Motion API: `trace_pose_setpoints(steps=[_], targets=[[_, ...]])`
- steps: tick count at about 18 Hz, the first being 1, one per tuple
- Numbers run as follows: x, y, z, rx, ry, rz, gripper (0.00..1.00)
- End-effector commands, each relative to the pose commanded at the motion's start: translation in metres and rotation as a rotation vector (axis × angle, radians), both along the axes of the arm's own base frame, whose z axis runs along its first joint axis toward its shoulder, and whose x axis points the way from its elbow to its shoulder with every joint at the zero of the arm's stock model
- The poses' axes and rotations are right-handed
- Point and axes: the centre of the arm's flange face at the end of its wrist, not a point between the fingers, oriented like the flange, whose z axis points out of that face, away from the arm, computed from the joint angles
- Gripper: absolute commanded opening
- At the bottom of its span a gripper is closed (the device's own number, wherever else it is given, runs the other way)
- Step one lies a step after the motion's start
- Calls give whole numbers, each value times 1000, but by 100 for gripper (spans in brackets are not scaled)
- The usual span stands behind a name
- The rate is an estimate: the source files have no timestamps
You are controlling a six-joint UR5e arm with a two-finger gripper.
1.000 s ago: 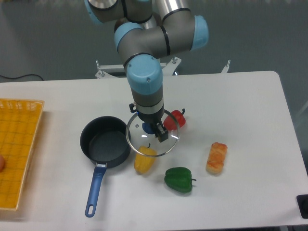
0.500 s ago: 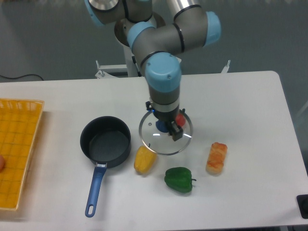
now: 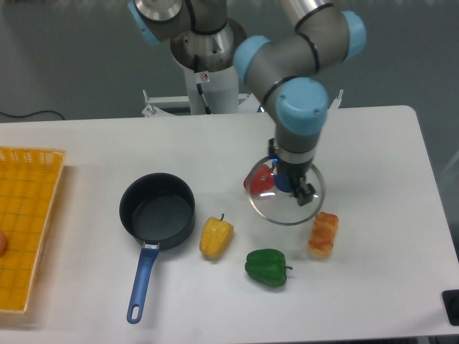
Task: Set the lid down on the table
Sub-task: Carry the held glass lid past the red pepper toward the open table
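Carrying the lid (image 3: 285, 203) by its knob, my jaws (image 3: 290, 188) are clamped on it above the counter (image 3: 373, 165), toward the right edge. It is off the pan (image 3: 157, 212); setting down remains. Below lie a red pepper (image 3: 261, 179) and a bread piece (image 3: 323, 233), so bare space is tight.

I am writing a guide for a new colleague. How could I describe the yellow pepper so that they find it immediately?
Start at the dark saucepan with the blue handle on the white table. The yellow pepper lies just right of it, apart from its rim. It is the only yellow vegetable; the green pepper lies further right.
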Motion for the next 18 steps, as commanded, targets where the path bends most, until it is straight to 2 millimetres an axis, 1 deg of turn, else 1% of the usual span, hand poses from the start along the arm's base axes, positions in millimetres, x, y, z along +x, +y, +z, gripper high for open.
trace_pose_setpoints(steps=[4, 7, 10, 14, 18], targets=[[-31, -35, -15, -7, -25, -35, 61], [-50, -57, -21, -3, -24, -46, 61], [-66, -78, -24, 1, -16, -63, 61], [-83, -93, -35, 7, 2, -69, 61], [-96, -102, -43, 5, 0, -75, 61]])
